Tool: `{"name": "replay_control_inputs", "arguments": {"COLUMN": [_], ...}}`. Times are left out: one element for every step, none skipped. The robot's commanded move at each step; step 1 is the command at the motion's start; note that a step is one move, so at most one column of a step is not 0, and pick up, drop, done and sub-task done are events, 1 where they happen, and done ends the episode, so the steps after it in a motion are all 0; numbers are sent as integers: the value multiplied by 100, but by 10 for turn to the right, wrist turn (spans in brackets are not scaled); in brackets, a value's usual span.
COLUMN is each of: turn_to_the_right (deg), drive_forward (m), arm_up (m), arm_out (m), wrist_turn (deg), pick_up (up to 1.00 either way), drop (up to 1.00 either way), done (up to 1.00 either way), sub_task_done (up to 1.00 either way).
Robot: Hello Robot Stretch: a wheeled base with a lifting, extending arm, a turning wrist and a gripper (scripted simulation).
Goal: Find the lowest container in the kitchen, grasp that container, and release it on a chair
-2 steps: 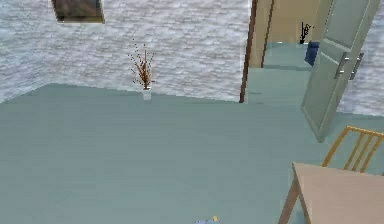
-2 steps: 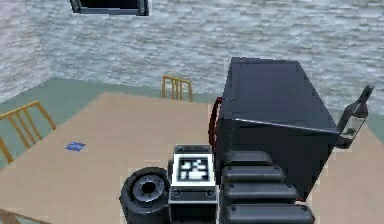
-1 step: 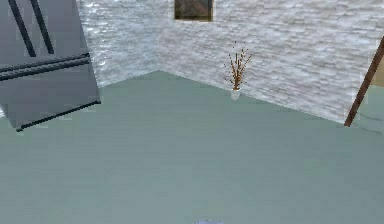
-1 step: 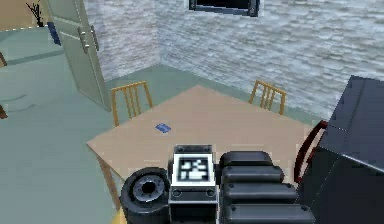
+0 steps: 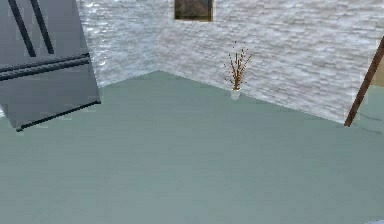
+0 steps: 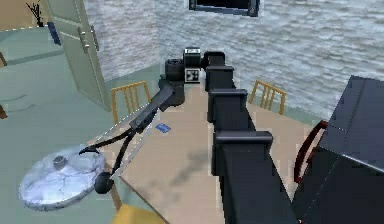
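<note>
**Forward view.** A grey fridge (image 5: 45,60), flat-fronted with two long dark handles, stood against the rough, whitish stone wall (image 5: 290,50). A small pale vase (image 5: 236,94) of dry brown twigs sat on the floor near the corner, presumably to keep it out of the walkway. The floor was smooth and dull green.

**Arm side view.** The arm (image 6: 235,140), a dark square-section bar, lay extended over a pale wooden table (image 6: 185,150). The gripper (image 6: 108,160) slanted down past the table's edge.

The container (image 6: 58,182) was a shallow round dish with a mottled silver-grey sheen. It hung at the finger ends with floor behind it, so I judged it held. Whether the fingers were apart or together, I could not tell.

A slatted wooden chair (image 6: 130,98) and a second chair (image 6: 268,95) stood tucked along the table's far side. Judgement: the dish was carried low and out to the side, ready for setting on a seat. The first chair looked the likelier target.
</note>
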Motion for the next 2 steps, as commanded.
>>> {"name": "replay_control_inputs", "arguments": {"turn_to_the_right": [0, 0], "drive_forward": [0, 0], "arm_up": [0, -42], "arm_out": [0, 0], "wrist_turn": [390, 0], "pick_up": [0, 0], "drop": [0, 0], "done": [0, 0], "sub_task_done": [0, 0]}}
